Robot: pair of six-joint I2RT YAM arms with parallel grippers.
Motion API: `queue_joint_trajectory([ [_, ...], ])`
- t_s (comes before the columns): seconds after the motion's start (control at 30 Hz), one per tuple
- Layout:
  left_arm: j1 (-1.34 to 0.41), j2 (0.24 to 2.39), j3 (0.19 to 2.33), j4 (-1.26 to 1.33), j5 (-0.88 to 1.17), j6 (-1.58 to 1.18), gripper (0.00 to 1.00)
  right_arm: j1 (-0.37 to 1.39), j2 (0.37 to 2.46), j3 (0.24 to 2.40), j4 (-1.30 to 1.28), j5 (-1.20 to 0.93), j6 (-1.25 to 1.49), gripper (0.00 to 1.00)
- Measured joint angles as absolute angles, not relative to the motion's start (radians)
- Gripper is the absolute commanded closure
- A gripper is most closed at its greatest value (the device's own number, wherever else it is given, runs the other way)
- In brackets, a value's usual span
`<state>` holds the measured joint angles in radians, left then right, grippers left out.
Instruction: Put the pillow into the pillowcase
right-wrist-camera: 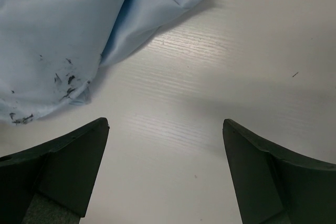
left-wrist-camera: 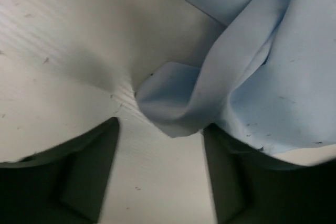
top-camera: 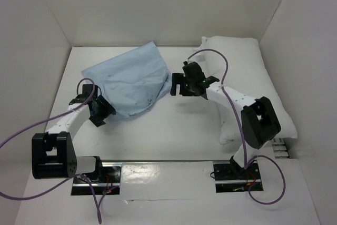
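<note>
**Pillow along right wall, pillowcase bunched centre-left, both tools open**

Pillow [top-camera: 237,56]: lies on the table [top-camera: 174,130] against the right wall. Its long axis runs far to near, with one short end by the far right corner and the other towards the right arm's base. The right arm crosses above it and hides part of its middle.

Pillowcase [top-camera: 131,80]: a crumpled heap on the far centre-left of the table, well apart from the pillow. One corner points towards the back wall. It is too bunched to read a clear long axis, and I cannot tell which edge is the mouth. Dark specks show along its near right side.

Left tool [left-wrist-camera: 160,127]: at the near left edge of the pillowcase, jaws spread. A folded tip of the cloth lies on the table in the gap, not pinched. More cloth lies beyond the right-hand finger.

Right tool [right-wrist-camera: 165,125]: just beside the pillowcase's right edge, jaws wide apart with bare table between them. It holds nothing. The cloth sits ahead and to the left of its fingers [right-wrist-camera: 73,166].
</note>
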<state>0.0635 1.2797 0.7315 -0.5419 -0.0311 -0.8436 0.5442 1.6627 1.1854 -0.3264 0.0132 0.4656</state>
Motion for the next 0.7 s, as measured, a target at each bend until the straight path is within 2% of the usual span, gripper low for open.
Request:
queue_joint_trajectory([
  [0.03, 0.063, 1.303, 0.733, -0.517, -0.017, -0.845, 0.58, 0.546, 1.663, 1.181, -0.326, 0.01, 0.468, 0.03],
  [0.07, 0.062, 1.331, 0.741, -0.503, -0.001, -0.844, 1.0, 0.549, 1.663, 1.177, -0.324, 0.006, 0.472, 0.03],
  [0.2, 0.059, 1.378, 0.798, -0.515, 0.051, -0.828, 1.0, 0.552, 1.663, 1.173, -0.32, -0.008, 0.479, 0.03],
  [0.47, 0.058, 1.096, 1.075, -0.608, 0.104, -0.81, 1.0, 0.552, 1.713, 1.184, -0.277, -0.066, 0.486, 0.08],
  [0.7, 0.058, 1.058, 1.19, -0.643, 0.152, -0.81, 1.0, 0.552, 1.773, 1.203, -0.22, -0.137, 0.512, 0.08],
])
